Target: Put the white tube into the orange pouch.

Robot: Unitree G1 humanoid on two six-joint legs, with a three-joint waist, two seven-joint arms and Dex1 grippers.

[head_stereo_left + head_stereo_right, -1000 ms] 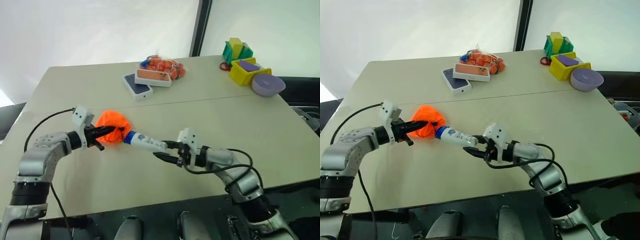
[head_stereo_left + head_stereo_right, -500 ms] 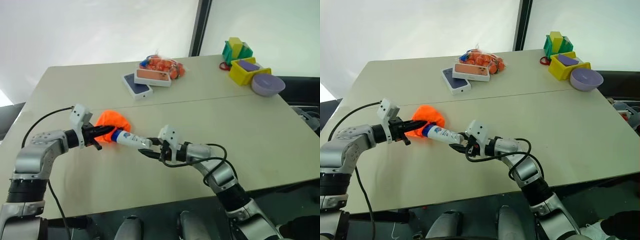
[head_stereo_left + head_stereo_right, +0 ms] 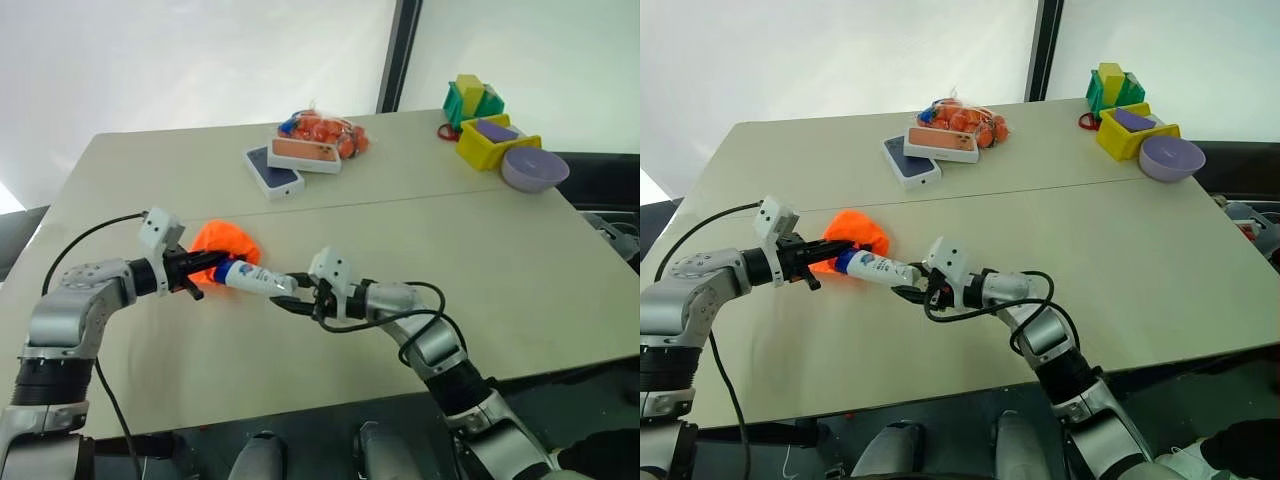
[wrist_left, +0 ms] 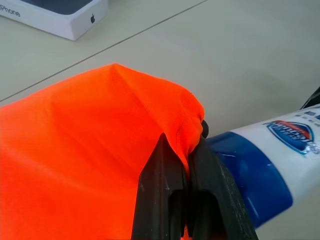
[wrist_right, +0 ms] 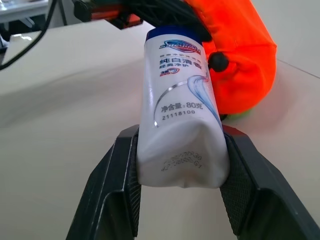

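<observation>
Where the white tube (image 3: 248, 278) meets the orange pouch (image 3: 225, 243), its cap is visible.

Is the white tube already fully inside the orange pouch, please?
No, most of the white tube lies outside the orange pouch, its crimped end clamped in the right gripper.

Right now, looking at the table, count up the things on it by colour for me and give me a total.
Orange: 2, the orange pouch and a mesh bag of orange fruits
White: 1, the white tube
Phone boxes: 2, dark-topped and pink-topped
Yellow: 1, bin
Green: 1, bin
Lavender: 1, bowl
Red: 1, item by the bins
Total: 9
</observation>
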